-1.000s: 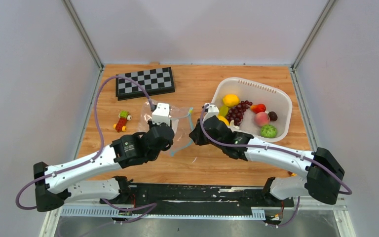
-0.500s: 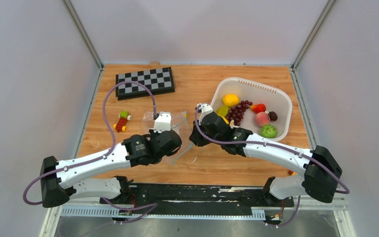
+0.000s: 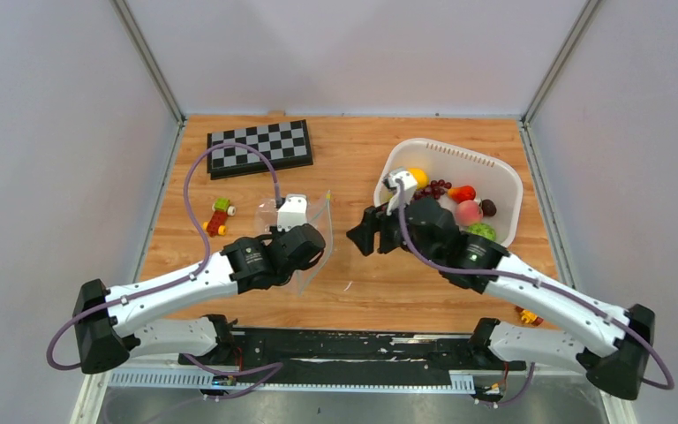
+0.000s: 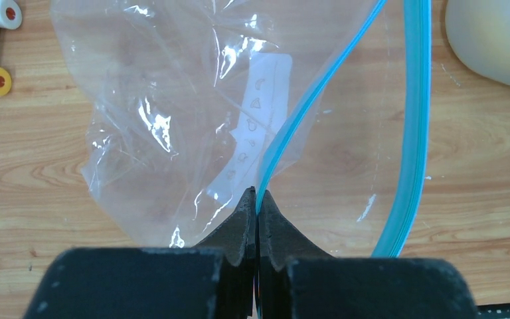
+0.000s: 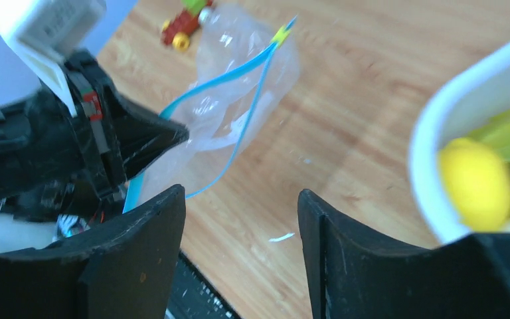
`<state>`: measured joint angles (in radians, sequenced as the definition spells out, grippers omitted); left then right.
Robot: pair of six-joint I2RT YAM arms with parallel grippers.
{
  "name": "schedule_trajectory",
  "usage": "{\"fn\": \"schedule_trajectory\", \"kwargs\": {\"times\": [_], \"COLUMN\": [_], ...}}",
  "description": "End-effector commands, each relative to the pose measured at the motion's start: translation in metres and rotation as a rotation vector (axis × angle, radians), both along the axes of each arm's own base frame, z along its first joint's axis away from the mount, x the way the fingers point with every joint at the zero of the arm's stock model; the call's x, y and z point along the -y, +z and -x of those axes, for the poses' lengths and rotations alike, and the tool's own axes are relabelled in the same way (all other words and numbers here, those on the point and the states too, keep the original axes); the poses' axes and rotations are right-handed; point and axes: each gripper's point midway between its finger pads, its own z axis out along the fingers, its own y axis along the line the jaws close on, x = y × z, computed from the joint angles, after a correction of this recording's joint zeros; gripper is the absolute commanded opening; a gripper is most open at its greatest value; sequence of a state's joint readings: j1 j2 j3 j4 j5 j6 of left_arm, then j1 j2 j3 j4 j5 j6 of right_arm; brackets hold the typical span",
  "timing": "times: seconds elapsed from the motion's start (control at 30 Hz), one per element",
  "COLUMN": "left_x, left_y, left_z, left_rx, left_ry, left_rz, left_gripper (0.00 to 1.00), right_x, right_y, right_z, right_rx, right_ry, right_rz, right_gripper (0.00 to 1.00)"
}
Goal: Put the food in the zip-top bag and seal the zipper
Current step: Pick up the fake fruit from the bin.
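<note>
left fingers (image 4: pixel 247 211): still clenched on one lip of the zipper (image 4: pixel 415 100), so the zip-top bag (image 4: pixel 172 119) gapes open, centre-left on the worktop (image 3: pixel 353 159) | right fingers (image 5: pixel 163 219): just dropped the bag, spread and empty, swung toward the white basket (image 3: pixel 494 172) upper right | food: all still in the basket, lemon (image 5: pixel 478 183) nearest, so I'd guess first pick next

A lab test cell — white panel walls (image 3: pixel 353 53), aluminium posts (image 3: pixel 147 59).
</note>
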<state>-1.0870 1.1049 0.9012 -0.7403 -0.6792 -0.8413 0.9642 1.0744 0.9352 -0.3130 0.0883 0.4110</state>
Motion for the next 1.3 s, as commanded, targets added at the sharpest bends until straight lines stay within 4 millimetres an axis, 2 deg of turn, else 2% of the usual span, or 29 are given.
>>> {"fn": "schedule_trajectory", "kwargs": {"times": [0.0, 0.07, 0.1, 0.17, 0.2, 0.23, 0.37, 0.43, 0.53, 0.83, 0.97, 1.03, 1.27], "left_x": [0.008, 0.012, 0.015, 0.015, 0.015, 0.014, 0.014, 0.014, 0.014, 0.008, 0.003, 0.001, -0.005], "left_y": [0.008, 0.008, 0.008, 0.005, 0.005, 0.005, 0.010, 0.013, 0.017, 0.018, 0.022, 0.023, 0.016], "left_z": [-0.008, -0.008, -0.007, -0.006, -0.005, -0.005, -0.006, -0.006, -0.006, -0.002, 0.001, 0.003, 0.003], "left_rx": [0.036, 0.032, 0.025, 0.018, 0.017, 0.019, 0.040, 0.049, 0.058, 0.057, 0.049, 0.041, 0.018], "left_ry": [-0.013, -0.033, -0.045, -0.048, -0.048, -0.047, -0.062, -0.071, -0.081, -0.092, -0.086, -0.083, -0.071], "left_rz": [0.047, 0.056, 0.060, 0.061, 0.060, 0.060, 0.068, 0.074, 0.078, 0.072, 0.078, 0.081, 0.051], "left_gripper": [0.00, 0.00, 0.00, 0.00, 0.00, 0.00, 0.00, 0.00, 0.00, 0.00, 0.00, 0.00, 0.00], "right_x": [0.060, 0.093, 0.117, 0.153, 0.179, 0.197, 0.245, 0.260, 0.281, 0.312, 0.319, 0.322, 0.297], "right_y": [0.042, 0.046, 0.045, 0.038, 0.033, 0.026, -0.012, -0.030, -0.046, -0.089, -0.120, -0.133, -0.167], "right_z": [-0.031, -0.048, -0.062, -0.081, -0.094, -0.102, -0.124, -0.133, -0.142, -0.183, -0.200, -0.198, -0.175], "right_rx": [0.139, 0.144, 0.132, 0.089, 0.070, 0.052, -0.067, -0.113, -0.115, -0.122, -0.170, -0.248, -0.445], "right_ry": [-0.252, -0.392, -0.489, -0.600, -0.687, -0.740, -0.850, -0.883, -0.946, -0.991, -0.973, -0.977, -0.862], "right_rz": [0.000, 0.000, 0.010, 0.043, 0.069, 0.091, 0.176, 0.204, 0.276, 0.402, 0.482, 0.513, 0.480], "right_gripper": [0.65, 0.66, 0.67, 0.69, 0.71, 0.74, 0.82, 0.82, 0.83, 0.85, 0.87, 0.87, 0.86]}}
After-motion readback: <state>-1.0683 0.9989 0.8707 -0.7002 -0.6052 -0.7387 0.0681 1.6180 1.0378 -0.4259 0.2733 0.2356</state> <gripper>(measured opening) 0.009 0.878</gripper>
